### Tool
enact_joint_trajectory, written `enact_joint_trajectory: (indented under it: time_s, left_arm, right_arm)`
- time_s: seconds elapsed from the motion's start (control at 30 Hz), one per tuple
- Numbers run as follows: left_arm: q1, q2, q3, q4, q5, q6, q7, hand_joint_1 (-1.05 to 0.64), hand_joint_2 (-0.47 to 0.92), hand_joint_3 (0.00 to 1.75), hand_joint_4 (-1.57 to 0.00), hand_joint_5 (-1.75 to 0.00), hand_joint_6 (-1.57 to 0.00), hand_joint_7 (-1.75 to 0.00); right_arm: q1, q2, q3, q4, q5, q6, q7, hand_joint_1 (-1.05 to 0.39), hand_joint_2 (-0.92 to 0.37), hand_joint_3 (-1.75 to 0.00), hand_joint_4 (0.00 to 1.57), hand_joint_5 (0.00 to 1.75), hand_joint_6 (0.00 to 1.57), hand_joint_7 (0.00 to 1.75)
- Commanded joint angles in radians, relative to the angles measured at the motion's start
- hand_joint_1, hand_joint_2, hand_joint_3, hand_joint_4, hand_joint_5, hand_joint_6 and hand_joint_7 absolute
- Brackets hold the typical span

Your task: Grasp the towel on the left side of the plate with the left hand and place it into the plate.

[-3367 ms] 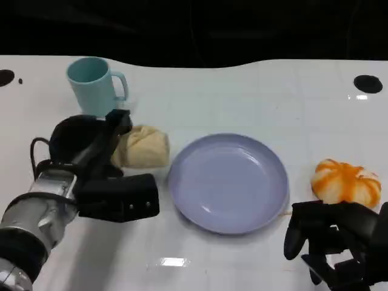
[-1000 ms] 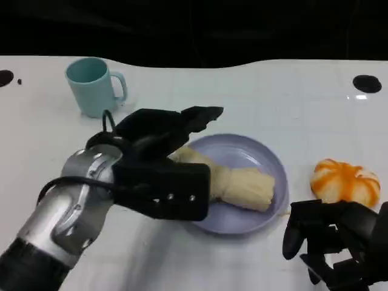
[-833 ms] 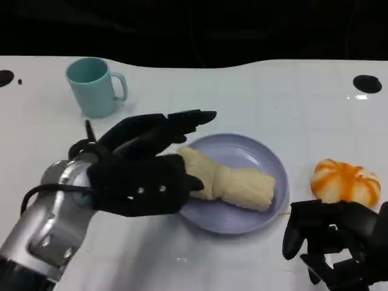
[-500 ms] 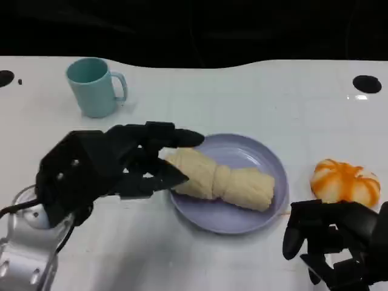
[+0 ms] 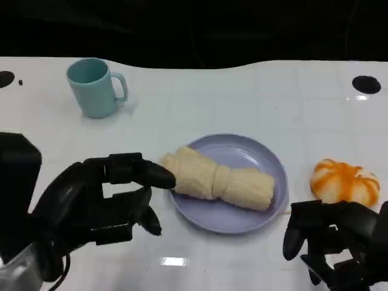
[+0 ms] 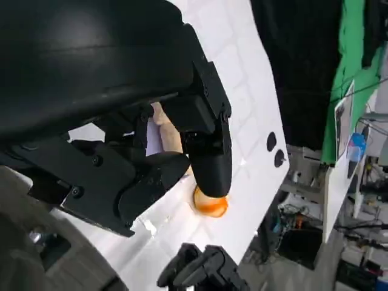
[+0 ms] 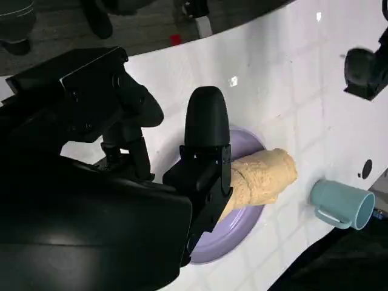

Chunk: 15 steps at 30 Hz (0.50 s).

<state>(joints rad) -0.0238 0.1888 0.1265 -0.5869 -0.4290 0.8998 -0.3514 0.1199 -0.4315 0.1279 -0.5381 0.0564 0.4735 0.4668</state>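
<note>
The towel (image 5: 218,179), a rolled pale-yellow bundle, lies in the lavender plate (image 5: 262,213) with its long axis running across the dish from the upper left down to the lower right; its left end overhangs the plate's left rim and its right end rests inside, near the right edge. The left hand (image 5: 100,203) is raised above the white table (image 5: 242,97) just left of the plate, holding nothing, fingers curved and apart, one fingertip close to the towel's overhanging end, though from the head view I cannot be sure whether it touches. A second ago this hand was over the plate above the towel; since then it has pulled back toward the near left, while the towel has stayed where it lay. The right hand (image 5: 330,242) rests at the near right with fingers curled in on nothing, unchanged, just below an orange-and-white object (image 5: 347,180). A teal mug (image 5: 94,86) stands at the far left, well apart from the plate.
</note>
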Motion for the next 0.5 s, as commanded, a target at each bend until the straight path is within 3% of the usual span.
enact_joint_trajectory:
  time_s: [0.03, 0.23, 0.5]
  left_arm:
    - [0.040, -0.003, 0.045, -0.038, -0.078, 0.076, 0.030, -0.13, 0.61, 1.15, -0.80, -1.71, -0.81, -1.36]
    - [0.054, -0.007, 0.031, 0.025, -0.101, 0.085, 0.055, -0.15, 0.67, 1.08, -0.75, -1.75, -0.68, -1.62]
    - [0.041, 0.027, -0.017, 0.112, -0.097, 0.059, 0.022, -0.12, 0.74, 1.01, -0.76, -1.75, -0.68, -1.60]
  right_arm:
    - [-0.005, -0.009, -0.018, 0.002, 0.013, -0.002, 0.005, 0.07, -0.60, -1.06, 0.69, 1.69, 0.67, 1.43]
    - [0.003, -0.013, -0.029, 0.017, 0.020, -0.016, 0.009, 0.07, -0.60, -1.07, 0.69, 1.68, 0.67, 1.43]
    - [0.011, -0.022, -0.031, 0.026, 0.007, -0.044, 0.014, 0.07, -0.60, -1.07, 0.69, 1.68, 0.68, 1.43]
